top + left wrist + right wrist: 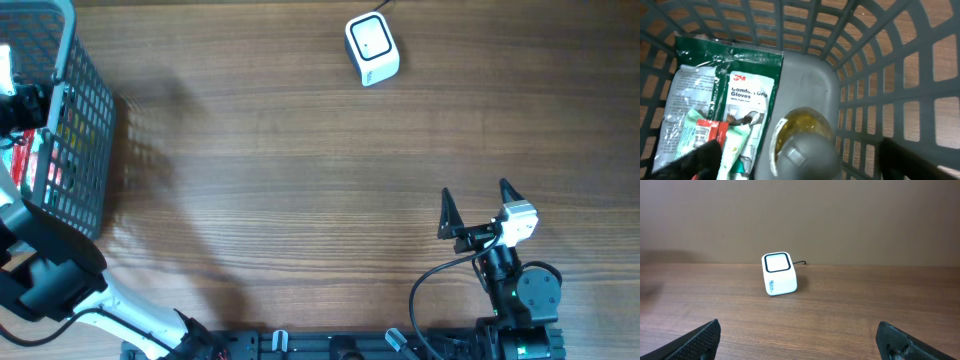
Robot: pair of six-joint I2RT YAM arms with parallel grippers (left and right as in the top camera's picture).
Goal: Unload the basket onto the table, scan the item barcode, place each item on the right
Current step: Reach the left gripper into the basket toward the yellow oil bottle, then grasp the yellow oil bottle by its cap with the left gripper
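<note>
Left gripper [799, 146] hangs inside the grey mesh basket [88, 120] at the left edge of the wooden table [300, 150]. It points down at the basket floor with its two fingers spread wide and gripping nothing. A grey-capped bottle [802, 127] of yellowish liquid lies between them, touching neither as far as can be seen. Just left of the bottle in the wrist view lies a 3M gloves packet [747, 95], and a small red-and-white packet [707, 131] overlaps its lower part. Basket walls close round on every side. Right gripper [475, 192] sits raised near its own base, jaws fully spread and empty. It faces the white barcode scanner [372, 48], which stands well apart across the table.
</note>
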